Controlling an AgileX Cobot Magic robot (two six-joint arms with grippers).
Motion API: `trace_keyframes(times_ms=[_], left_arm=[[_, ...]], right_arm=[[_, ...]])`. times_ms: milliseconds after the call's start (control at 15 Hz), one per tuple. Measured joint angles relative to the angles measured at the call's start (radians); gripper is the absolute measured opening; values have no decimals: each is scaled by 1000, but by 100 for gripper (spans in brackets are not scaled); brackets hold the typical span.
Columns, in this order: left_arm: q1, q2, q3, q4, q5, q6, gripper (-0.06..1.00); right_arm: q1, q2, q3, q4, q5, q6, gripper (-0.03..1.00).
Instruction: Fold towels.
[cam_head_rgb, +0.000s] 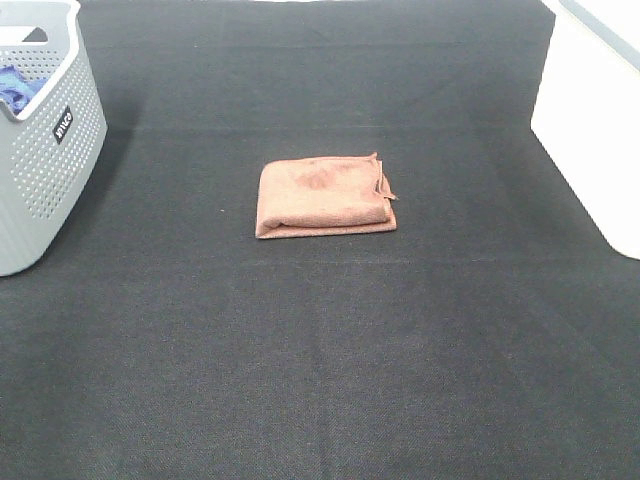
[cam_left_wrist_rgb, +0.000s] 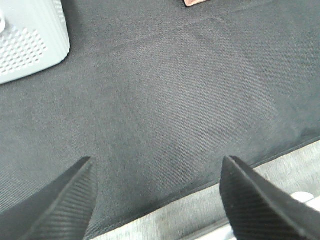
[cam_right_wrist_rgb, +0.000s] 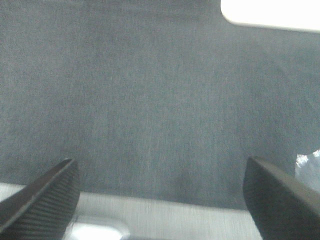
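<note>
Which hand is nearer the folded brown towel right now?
Left, likely. The left hand sees the towel corner ahead; the right hand sees none of it.

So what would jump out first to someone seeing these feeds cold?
The reddish-brown towel, folded into a small rectangle, lies alone mid-table on the black cloth. A grey perforated basket with something blue inside stands at the far left. Both grippers hang open and empty near the table's front edge.

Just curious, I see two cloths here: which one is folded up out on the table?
The reddish-brown towel, lying folded in the middle of the black mat. The blue cloth is tucked inside the grey basket at the left.
</note>
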Motion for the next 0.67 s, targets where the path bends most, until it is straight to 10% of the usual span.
trace_keyframes(times_ms=[667], left_arm=[[0, -90, 177, -107, -161, 205, 66]], right_arm=[[0, -277, 165, 59, -118, -94, 84]])
